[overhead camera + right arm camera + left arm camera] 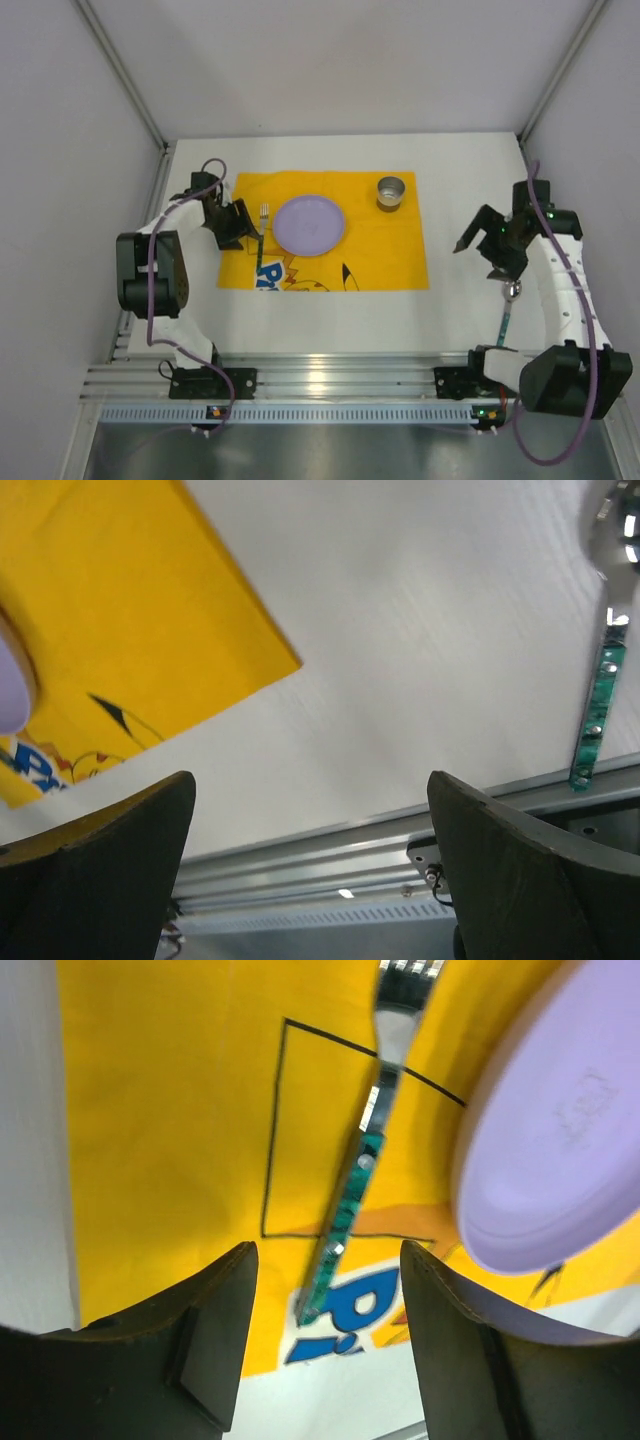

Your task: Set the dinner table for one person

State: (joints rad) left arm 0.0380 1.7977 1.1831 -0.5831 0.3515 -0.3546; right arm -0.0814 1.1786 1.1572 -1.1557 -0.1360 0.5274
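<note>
Your left tool (pixel 327 1260) stands released, jaws flanking the fork (pixel 365 1150) on the yellow mat (pixel 385 255), centre-left. Your right tool (pixel 310 780) gapes empty over the white tabletop (pixel 330 320), probably near a spoon (pixel 509 300), lower right.

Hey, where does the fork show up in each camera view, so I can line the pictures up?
Top external: the fork lies on the yellow mat, just left of the purple plate.
Left wrist: centre of the picture, running diagonally, tines at the top edge, plate to its right.
Right wrist: not in it; the green-handled utensil there is the spoon.
Shared landmark: the yellow mat, seen in all three views.
</note>
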